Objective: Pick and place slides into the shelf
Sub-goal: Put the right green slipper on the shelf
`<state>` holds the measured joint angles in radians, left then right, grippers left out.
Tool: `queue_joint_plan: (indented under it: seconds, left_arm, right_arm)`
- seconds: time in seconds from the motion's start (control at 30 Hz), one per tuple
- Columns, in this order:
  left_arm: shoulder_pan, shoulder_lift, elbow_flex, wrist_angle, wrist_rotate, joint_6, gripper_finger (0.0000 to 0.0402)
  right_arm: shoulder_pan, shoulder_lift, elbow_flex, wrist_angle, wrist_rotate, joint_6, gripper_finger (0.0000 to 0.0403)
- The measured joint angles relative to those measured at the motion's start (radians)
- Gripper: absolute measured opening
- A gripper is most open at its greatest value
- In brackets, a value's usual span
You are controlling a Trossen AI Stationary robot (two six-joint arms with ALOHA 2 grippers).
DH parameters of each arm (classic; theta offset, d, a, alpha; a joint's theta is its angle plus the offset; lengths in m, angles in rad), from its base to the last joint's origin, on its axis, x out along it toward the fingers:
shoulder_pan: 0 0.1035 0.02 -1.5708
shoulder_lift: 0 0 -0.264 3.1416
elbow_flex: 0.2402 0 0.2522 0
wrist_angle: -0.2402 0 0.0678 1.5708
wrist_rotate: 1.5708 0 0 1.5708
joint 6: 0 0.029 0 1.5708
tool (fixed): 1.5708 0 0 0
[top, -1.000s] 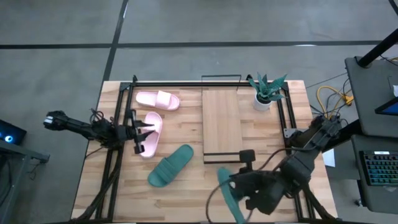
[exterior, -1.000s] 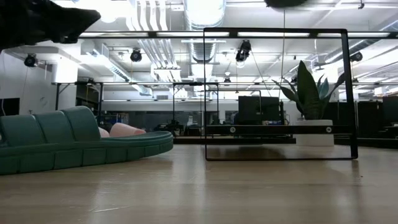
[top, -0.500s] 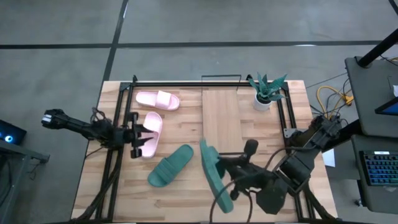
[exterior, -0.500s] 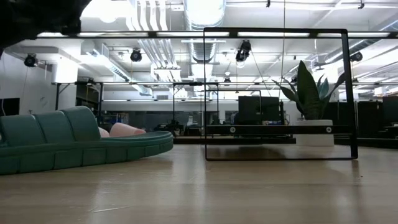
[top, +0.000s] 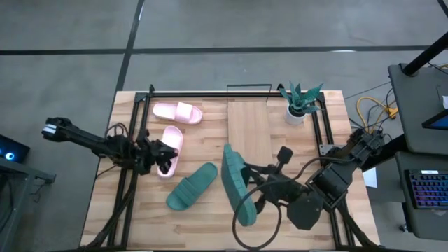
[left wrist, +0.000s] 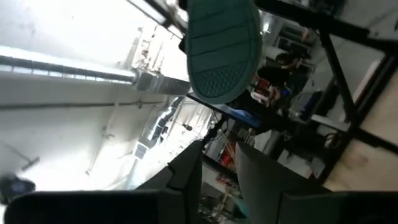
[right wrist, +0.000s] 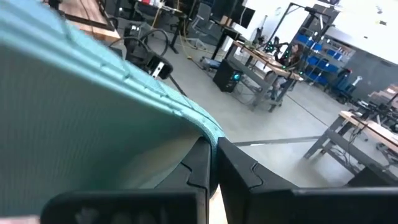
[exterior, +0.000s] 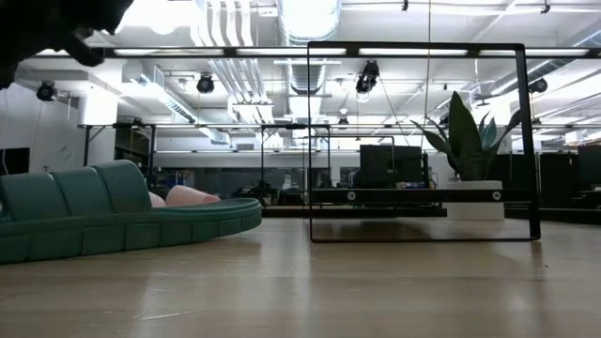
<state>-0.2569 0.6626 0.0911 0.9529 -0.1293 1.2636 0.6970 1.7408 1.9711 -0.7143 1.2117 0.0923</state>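
My right gripper (top: 257, 194) is shut on a teal slide (top: 235, 185) above the table's near middle; the left wrist view shows that slide's ribbed sole (left wrist: 224, 50). A second teal slide (top: 192, 186) lies flat on the table, large in the low view (exterior: 113, 214). Two pink slides lie at the left: one (top: 177, 112) near the far edge, one (top: 170, 147) under my left gripper (top: 163, 158). That gripper is open with nothing between its fingers (left wrist: 219, 168). The shelf (top: 248, 136), a wood plank in a black wire frame, stands mid-table. My right gripper pinches the teal slide between both fingers at its long side edge (right wrist: 202, 127), coming roughly level from the table's right. The slide is lifted clear and stands on edge, its length running from the near edge toward the far edge. My left gripper does not touch the pink slide.
A potted plant (top: 299, 103) stands at the shelf's far right corner, also in the low view (exterior: 467, 150). Black frame rails (top: 136, 133) run along the table's left and far sides. Bare wood lies between the teal slide on the table and the shelf.
My right gripper has carried the teal slide from the table's near edge up and toward the far-left, nearer the shelf, and the slide has turned from slanting low to standing on edge. My left gripper has turned about its wrist and shifted slightly toward the near edge over the pink slide.
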Motion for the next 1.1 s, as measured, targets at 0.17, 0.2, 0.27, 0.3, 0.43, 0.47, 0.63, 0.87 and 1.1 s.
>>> queue_joint_plan:
  seconds: [0.17, 0.2, 0.27, 0.3, 0.43, 0.47, 0.63, 0.87, 1.1]
  left_arm:
    - [0.000, 0.140, 0.089, 0.037, 0.000, 0.082, 0.0126]
    - [0.000, 0.171, 0.109, 0.028, 0.000, 0.105, 0.0140]
    - [0.000, 0.234, 0.160, 0.036, -0.007, 0.157, 0.0168]
    - [0.000, 0.262, 0.187, 0.040, -0.008, 0.183, 0.0181]
    - [0.000, 0.373, 0.291, 0.038, -0.041, 0.264, 0.0219]
    - [0.000, 0.394, 0.315, 0.041, -0.058, 0.280, 0.0225]
    - [0.000, 0.487, 0.394, 0.124, -0.088, 0.371, 0.0230]
    - [0.000, 0.599, 0.437, 0.275, -0.084, 0.537, 0.0231]
    - [0.000, 0.742, 0.457, 0.541, -0.068, 0.668, 0.0231]
  right_arm:
    - [0.001, 0.000, 0.002, 0.000, -0.005, 0.001, 0.0011]
    - [0.001, 0.000, 0.002, 0.002, -0.005, 0.001, 0.0011]
    - [0.000, 0.000, 0.002, 0.027, -0.006, -0.007, 0.0011]
    - [0.000, 0.000, 0.002, 0.047, -0.006, -0.018, 0.0011]
    - [0.001, 0.000, 0.002, 0.141, -0.005, -0.097, 0.0011]
    - [0.001, 0.000, 0.002, 0.159, -0.005, -0.117, 0.0011]
    - [0.003, 0.000, 0.008, 0.185, -0.006, -0.153, 0.0011]
    - [0.003, 0.000, 0.035, 0.202, -0.005, -0.192, 0.0011]
    - [0.002, 0.000, 0.049, 0.229, -0.005, -0.234, 0.0011]
